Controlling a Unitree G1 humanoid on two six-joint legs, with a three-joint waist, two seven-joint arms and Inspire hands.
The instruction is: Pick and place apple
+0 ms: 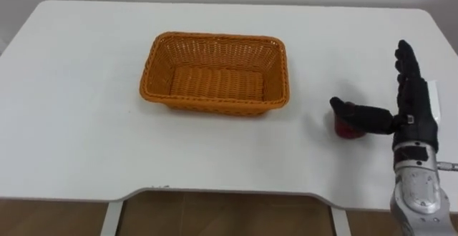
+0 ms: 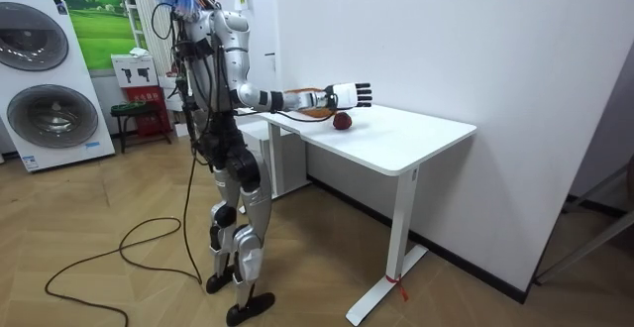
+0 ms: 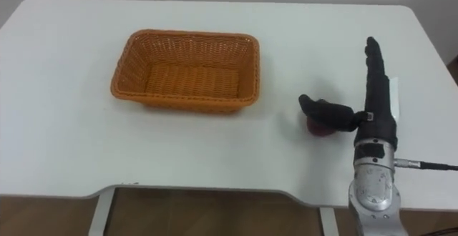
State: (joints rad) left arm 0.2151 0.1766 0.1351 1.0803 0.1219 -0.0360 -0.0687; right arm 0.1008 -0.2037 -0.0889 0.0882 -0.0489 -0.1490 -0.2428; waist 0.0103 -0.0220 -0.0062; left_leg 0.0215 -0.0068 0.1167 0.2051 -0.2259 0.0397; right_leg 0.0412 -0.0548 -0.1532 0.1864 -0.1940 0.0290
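Standing at the near edge of a white bench (image 1: 86,121), the robot stretches its right arm out over the top, as the room view shows from the side. An orange wicker basket (image 1: 215,106) sits left of centre towards the far side of the bench, upright, with its woven floor bare. The right hand (image 1: 413,104) hangs over the right part of the bench, well apart from the basket, its back turned to the right. Its fingers (image 1: 406,61) are straight and point to the far edge, while the thumb (image 1: 365,114) sticks out wide to the left. The red apple (image 1: 349,131) rests on the bench just under that thumb, between the hand and the basket, and nothing is curled round it. I cannot tell whether the thumb touches the fruit.
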